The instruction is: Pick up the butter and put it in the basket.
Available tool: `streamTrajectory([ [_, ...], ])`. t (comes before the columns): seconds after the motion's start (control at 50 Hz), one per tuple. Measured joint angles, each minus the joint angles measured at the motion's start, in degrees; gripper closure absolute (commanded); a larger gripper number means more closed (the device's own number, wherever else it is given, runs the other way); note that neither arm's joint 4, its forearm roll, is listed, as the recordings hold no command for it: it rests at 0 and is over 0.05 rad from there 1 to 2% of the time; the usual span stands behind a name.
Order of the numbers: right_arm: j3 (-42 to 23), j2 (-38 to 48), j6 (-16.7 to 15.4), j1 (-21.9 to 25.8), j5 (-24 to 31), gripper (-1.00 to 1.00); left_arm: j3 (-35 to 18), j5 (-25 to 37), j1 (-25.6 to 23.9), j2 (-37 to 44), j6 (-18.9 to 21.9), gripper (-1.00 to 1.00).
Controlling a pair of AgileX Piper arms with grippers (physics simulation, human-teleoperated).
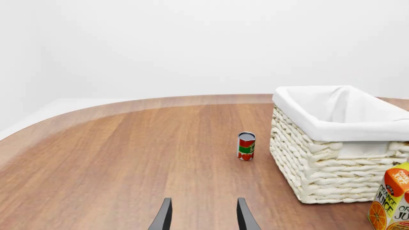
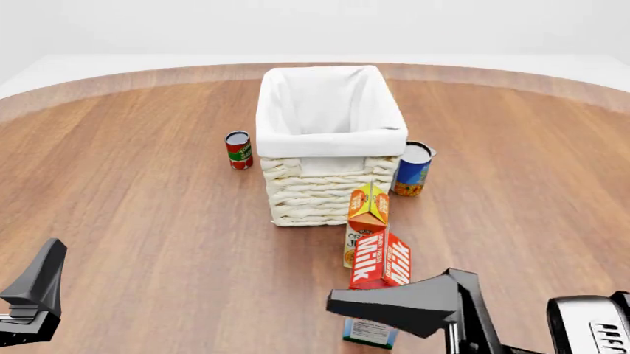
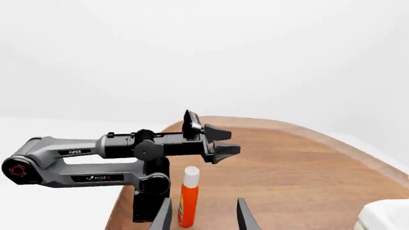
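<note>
The butter does not show as a red-orange box in any view. The cream wicker basket (image 2: 330, 139) with white lining stands mid-table; it also shows in the left wrist view (image 1: 332, 158). My left gripper (image 2: 37, 287) is at the near left edge, open and empty, its fingers (image 1: 164, 215) apart over bare wood. My right gripper (image 2: 389, 302) hovers at the near right, open and empty, fingers (image 3: 246, 215) apart. It partly covers a small box with a white label (image 2: 369, 332); I cannot tell what that box is.
A red-and-white Milk carton (image 2: 381, 259) and an orange juice carton (image 2: 367, 210) stand just in front of the basket. A red can (image 2: 238, 150) stands left of it, a blue can (image 2: 414, 168) right. An orange bottle (image 3: 188, 196) stands by the left arm (image 3: 128, 153).
</note>
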Motion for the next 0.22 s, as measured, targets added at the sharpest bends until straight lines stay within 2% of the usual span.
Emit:
streamTrajectory([
  [0.08,5.95,-4.46,-0.39,3.72,-1.05,-1.0,0.0,0.0,0.0,0.0,0.0,-1.0],
  [0.22,12.07,-12.34,0.53,4.45,1.36,-1.0,0.0,0.0,0.0,0.0,0.0,-1.0],
])
